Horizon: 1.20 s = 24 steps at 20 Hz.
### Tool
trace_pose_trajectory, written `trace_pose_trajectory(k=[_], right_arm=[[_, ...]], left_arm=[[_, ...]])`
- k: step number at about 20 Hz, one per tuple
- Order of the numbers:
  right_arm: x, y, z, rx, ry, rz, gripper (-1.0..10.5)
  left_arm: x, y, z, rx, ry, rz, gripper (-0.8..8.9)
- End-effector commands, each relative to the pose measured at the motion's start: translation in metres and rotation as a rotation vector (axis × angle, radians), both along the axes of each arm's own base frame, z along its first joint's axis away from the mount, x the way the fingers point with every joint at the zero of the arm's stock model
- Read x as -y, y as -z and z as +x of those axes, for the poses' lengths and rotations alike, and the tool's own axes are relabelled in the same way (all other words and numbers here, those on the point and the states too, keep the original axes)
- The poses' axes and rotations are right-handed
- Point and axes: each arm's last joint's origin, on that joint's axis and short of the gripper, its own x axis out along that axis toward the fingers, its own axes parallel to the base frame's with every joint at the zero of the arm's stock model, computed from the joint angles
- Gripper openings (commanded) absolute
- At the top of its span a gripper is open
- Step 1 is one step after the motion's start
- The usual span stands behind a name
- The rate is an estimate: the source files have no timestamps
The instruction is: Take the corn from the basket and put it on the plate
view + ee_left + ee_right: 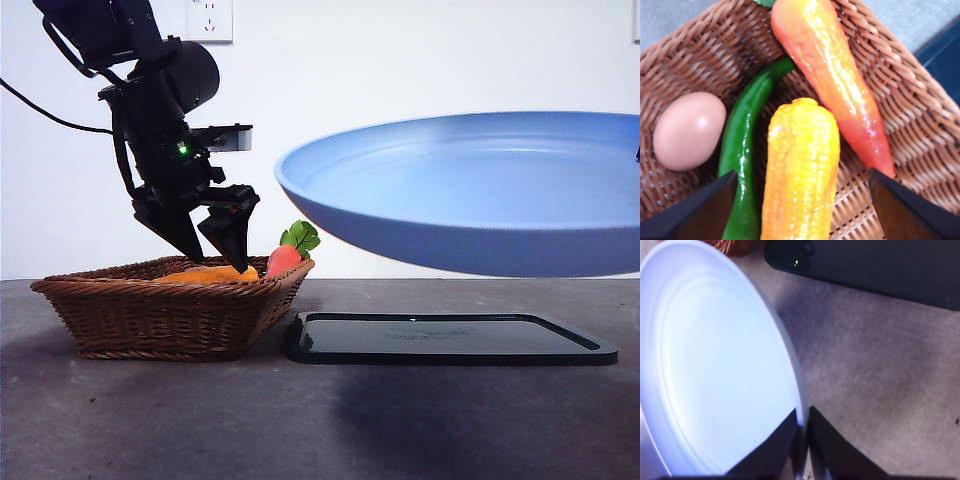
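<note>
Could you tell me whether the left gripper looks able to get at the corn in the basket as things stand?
Probably yes: the left gripper is open just above the corn, jaws either side, nothing covering it; the green pepper lies close alongside.

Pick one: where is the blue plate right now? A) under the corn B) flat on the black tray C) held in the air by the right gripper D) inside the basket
C: the right gripper is shut on the rim of the plate, which hangs clear above the black tray.
</note>
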Motion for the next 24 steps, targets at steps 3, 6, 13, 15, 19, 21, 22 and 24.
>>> trace_pose_trajectory(k=[3, 6, 13, 15, 19, 21, 22, 24], right_arm=[[-0.001, -0.005, 0.002, 0.024, -0.009, 0.007, 0.0], [-0.001, -0.005, 0.001, 0.023, -0.008, 0.007, 0.0], [-0.001, -0.005, 0.002, 0.024, -0.008, 0.007, 0.0], [-0.001, -0.005, 0.002, 0.026, -0.007, 0.007, 0.0], [-0.001, -0.005, 0.003, 0.034, -0.004, 0.006, 0.0], [-0.001, -0.005, 0.004, 0.036, 0.002, 0.002, 0.0], [-0.001, -0.005, 0.005, 0.035, 0.017, -0.002, 0.0], [-0.002, -0.004, 0.010, 0.042, 0.029, -0.004, 0.0]], left_arm=[[0.005, 0.011, 0.008, -0.009, 0.020, 0.022, 4.16], [0.006, 0.026, 0.011, -0.051, 0.018, 0.037, 4.16], [0.006, 0.030, 0.011, -0.060, 0.016, 0.041, 2.29], [0.006, 0.030, 0.011, -0.063, 0.013, 0.040, 1.67], [0.004, 0.028, 0.010, -0.076, 0.003, 0.040, 1.66], [0.000, 0.016, 0.011, -0.065, -0.044, 0.008, 1.65], [-0.003, 0.007, 0.010, -0.051, -0.066, -0.012, 1.65], [-0.008, -0.018, 0.005, -0.009, -0.097, -0.052, 1.65]])
